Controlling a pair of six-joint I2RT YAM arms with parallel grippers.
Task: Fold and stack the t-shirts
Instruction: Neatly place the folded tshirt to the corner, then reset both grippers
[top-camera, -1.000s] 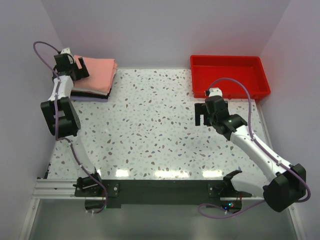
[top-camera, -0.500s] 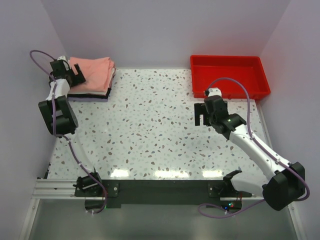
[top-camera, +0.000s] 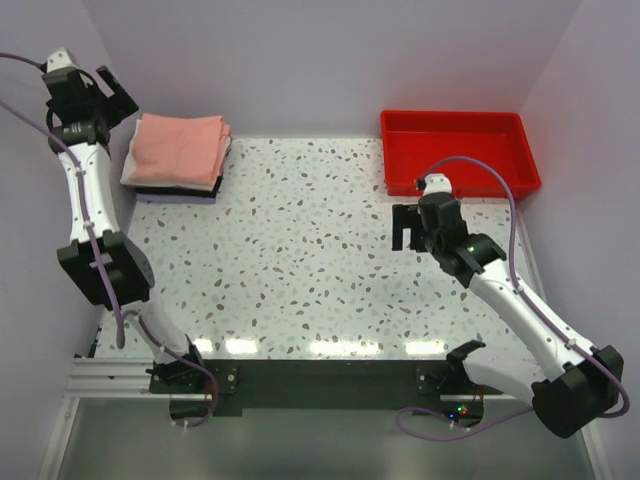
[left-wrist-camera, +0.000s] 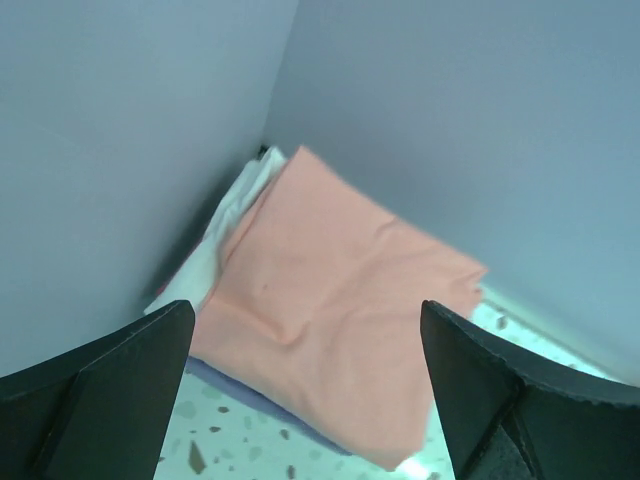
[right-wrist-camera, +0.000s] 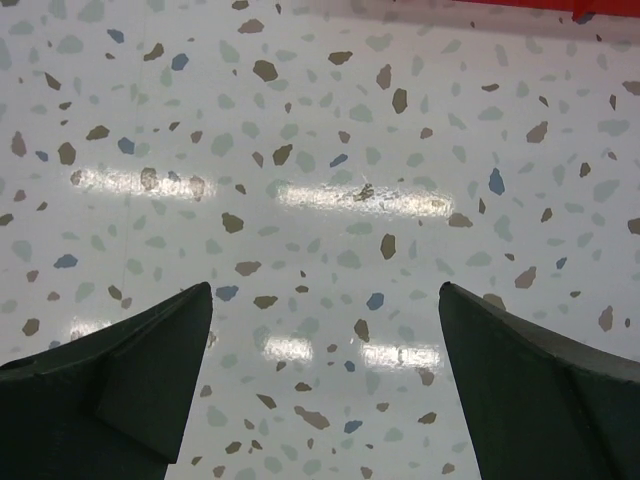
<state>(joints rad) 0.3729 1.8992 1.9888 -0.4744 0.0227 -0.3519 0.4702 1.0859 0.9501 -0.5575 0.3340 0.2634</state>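
Note:
A folded salmon-pink t-shirt (top-camera: 180, 147) lies on top of a stack at the table's far left corner, over white (top-camera: 131, 168), black (top-camera: 180, 188) and lavender (top-camera: 160, 196) folded tees. In the left wrist view the pink tee (left-wrist-camera: 335, 300) lies below, with white (left-wrist-camera: 225, 225) and lavender (left-wrist-camera: 235, 385) edges showing. My left gripper (top-camera: 112, 88) is open and empty, raised high left of the stack (left-wrist-camera: 305, 330). My right gripper (top-camera: 405, 226) is open and empty over bare table (right-wrist-camera: 325, 300).
A red plastic tray (top-camera: 458, 150) stands at the far right by the back wall. The speckled table (top-camera: 300, 250) lies between the arms. Walls close in at the left, back and right.
My left arm has risen and pulled back from the stack toward the left wall, leaving the pink tee lying on top. The right arm has shifted only slightly.

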